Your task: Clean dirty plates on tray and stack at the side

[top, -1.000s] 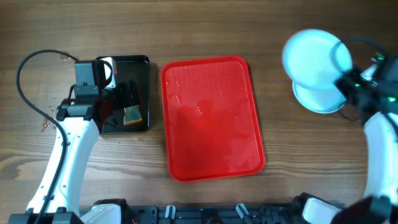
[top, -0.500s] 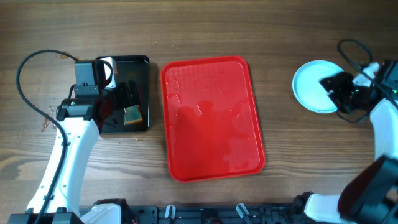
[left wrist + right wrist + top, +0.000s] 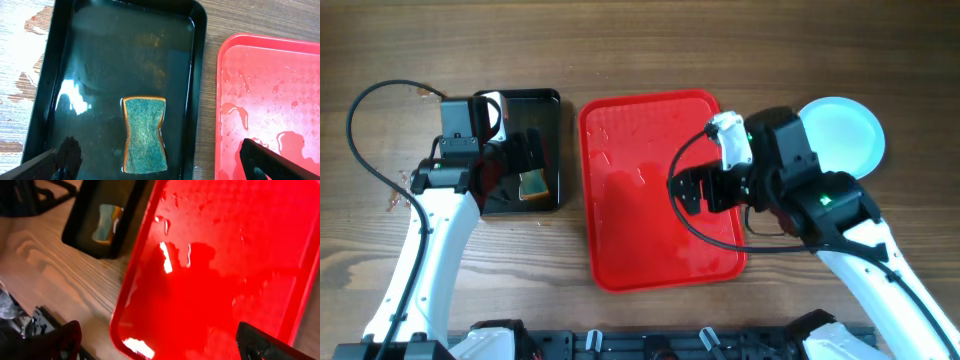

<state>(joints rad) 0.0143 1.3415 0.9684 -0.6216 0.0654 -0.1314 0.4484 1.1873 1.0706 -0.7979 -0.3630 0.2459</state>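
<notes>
Wooden bench fills the whole overhead view, and the red tray is laid in its middle. No plate is seen on the tray; only drops and wet patches are left on its surface. The plates are found on the bench just beside the tray's far right corner, one on another, partly hidden by the right arm. Their count cannot be told from above.

The right tool is held over the right half of the tray. In its wrist view the fingers are seen at the two lower corners, spread wide, with nothing between them. The left tool is held over the black tray, also spread wide and holding nothing. A sponge is lying flat in the shallow water there.

The plates are judged to be stiff, rather light, and probably slippery while wet. They may chip if dropped. A plate is best taken at the rim, one finger above and one below, because the flat middle gives no hold. The shallow rim offers little purchase, so a firm, level hold would be needed.
</notes>
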